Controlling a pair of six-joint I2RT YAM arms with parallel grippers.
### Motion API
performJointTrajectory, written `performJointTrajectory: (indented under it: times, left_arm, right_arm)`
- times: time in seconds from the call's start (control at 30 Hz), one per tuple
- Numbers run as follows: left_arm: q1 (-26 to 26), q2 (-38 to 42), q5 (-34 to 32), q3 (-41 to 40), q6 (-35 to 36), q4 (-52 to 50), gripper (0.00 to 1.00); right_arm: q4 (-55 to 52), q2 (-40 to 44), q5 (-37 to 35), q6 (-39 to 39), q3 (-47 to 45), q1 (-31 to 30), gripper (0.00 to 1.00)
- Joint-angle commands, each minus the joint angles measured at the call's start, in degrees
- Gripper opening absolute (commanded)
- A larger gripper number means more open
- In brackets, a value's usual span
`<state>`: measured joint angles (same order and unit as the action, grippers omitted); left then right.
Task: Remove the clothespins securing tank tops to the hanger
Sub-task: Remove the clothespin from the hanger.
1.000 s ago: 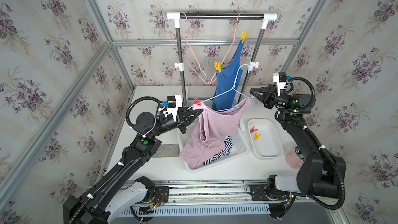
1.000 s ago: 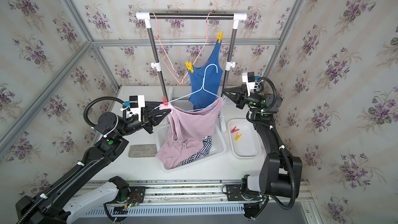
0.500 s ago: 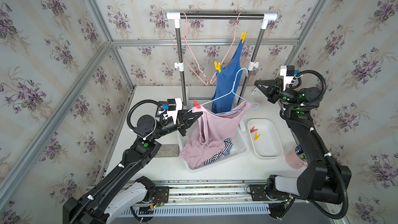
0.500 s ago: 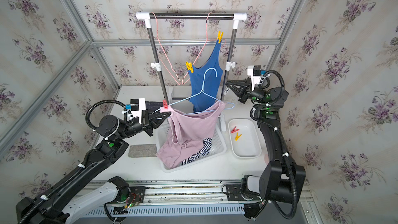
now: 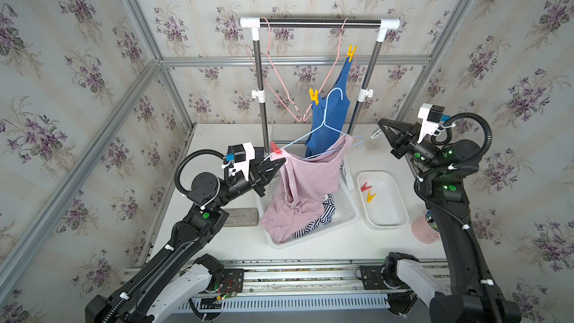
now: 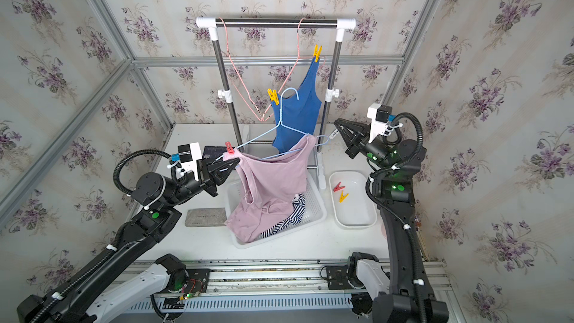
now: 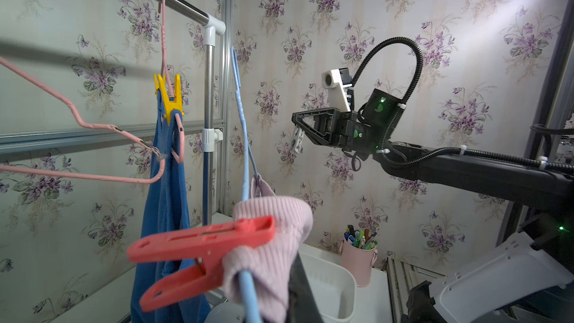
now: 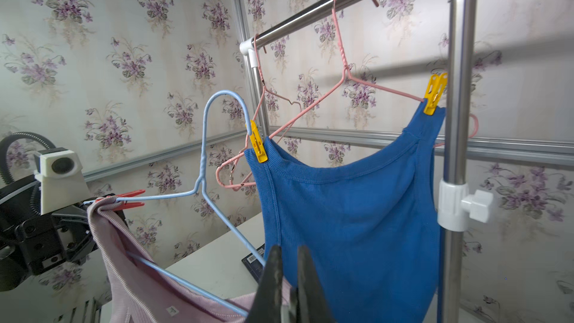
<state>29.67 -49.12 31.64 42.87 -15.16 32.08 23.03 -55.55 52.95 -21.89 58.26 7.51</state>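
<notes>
While the left gripper (image 5: 279, 163) clamps one end of the light-blue hanger (image 8: 201, 163), wrapped there in the pink top (image 5: 306, 181), a red clothespin (image 5: 274, 147) sits just above its tips. The right gripper (image 5: 380, 123), held clear of that hanger's far end, pinches a grey clothespin (image 5: 376, 133). Beyond both grippers, two yellow clothespins (image 5: 314, 96) (image 5: 351, 52) fasten the blue top (image 5: 331, 114) to a pink hanger (image 7: 99, 126).

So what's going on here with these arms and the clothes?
The left claw grips one end of the blue hanger, where a red pin clamps the pink top. The right claw holds a grey pin in the air, apart from it. Two yellow pins hold the blue top on a pink hanger.
</notes>
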Motion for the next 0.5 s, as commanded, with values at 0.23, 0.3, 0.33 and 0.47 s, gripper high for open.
performJointTrajectory:
  times: [0.23,0.3,0.33,0.47]
  left_arm:
    - [0.15,-0.08,-4.4,-1.04,1.62,3.39,0.0]
    - [0.21,-0.05,-4.7,-1.08,1.54,3.43,0.0]
    - [0.29,-0.01,-4.92,-1.1,1.71,3.43,0.0]
    - [0.47,-0.19,-5.78,-1.32,1.9,3.52,0.0]
  right_arm:
    - [-23.47,7.11,-20.64,4.54,0.7,0.05,0.0]
    - [-25.86,8.15,-22.69,4.87,0.72,0.05,0.0]
    - [-26.77,8.73,-23.46,4.76,0.56,0.05,0.0]
    - [-28.18,11.59,-27.38,3.77,-1.18,0.04,0.0]
